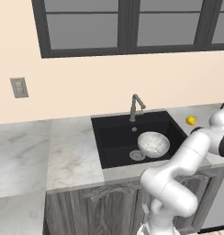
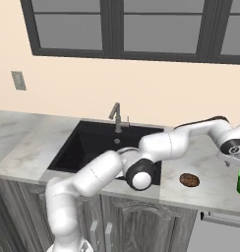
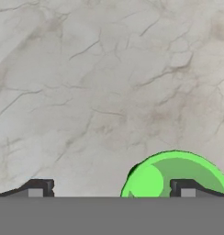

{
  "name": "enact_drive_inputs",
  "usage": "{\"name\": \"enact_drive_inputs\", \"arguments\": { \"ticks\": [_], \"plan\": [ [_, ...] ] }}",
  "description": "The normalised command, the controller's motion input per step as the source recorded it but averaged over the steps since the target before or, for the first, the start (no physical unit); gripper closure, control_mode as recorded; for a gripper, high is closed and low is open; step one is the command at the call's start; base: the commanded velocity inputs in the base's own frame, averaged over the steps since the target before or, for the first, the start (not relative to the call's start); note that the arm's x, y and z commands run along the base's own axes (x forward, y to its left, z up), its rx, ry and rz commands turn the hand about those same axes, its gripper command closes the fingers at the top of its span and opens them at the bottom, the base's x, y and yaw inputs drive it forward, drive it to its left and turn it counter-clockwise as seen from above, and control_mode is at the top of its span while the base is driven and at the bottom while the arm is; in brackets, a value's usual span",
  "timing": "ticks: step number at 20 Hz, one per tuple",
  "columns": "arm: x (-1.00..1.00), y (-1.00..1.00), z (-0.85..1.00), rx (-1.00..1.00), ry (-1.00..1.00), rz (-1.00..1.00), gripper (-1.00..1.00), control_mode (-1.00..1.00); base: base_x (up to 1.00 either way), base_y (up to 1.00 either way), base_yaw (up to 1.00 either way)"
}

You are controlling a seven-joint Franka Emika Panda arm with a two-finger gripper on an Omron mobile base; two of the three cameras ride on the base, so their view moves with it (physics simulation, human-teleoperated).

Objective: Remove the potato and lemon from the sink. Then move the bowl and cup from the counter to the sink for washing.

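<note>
Your gripper (image 3: 111,189) hangs over the marbled counter (image 3: 100,92), jaws spread wide, nothing between them. The green cup (image 3: 171,176) sits directly below, its rim under one fingertip rather than centred. Potato (image 2: 189,180) lies on the counter near the hand, sink-side. Bowl (image 1: 153,143) rests in the sink (image 1: 116,137), well apart; lemon (image 1: 190,120) on the counter behind

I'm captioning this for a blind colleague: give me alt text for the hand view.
A bright green cup, seen from above, sits at the lower right on a pale marbled counter. The open claw hangs over it, one dark fingertip across the cup's rim.
</note>
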Motion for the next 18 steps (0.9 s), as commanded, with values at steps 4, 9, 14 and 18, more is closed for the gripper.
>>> {"name": "enact_drive_inputs", "arguments": {
  "ticks": [4,9,14,18],
  "plan": [
    [0.05,-0.1,-0.08,0.0,0.0,0.0,-1.0,-1.0,0.0,0.0,0.0],
    [0.06,-0.1,-0.07,0.0,0.0,0.0,-1.0,-1.0,0.0,0.0,0.0],
    [0.03,-0.1,-0.03,0.0,0.0,0.0,-1.0,-1.0,0.0,0.0,0.0],
    [0.01,-0.11,-0.01,0.0,0.0,0.0,-1.0,-1.0,0.0,0.0,0.0]
  ]
}}
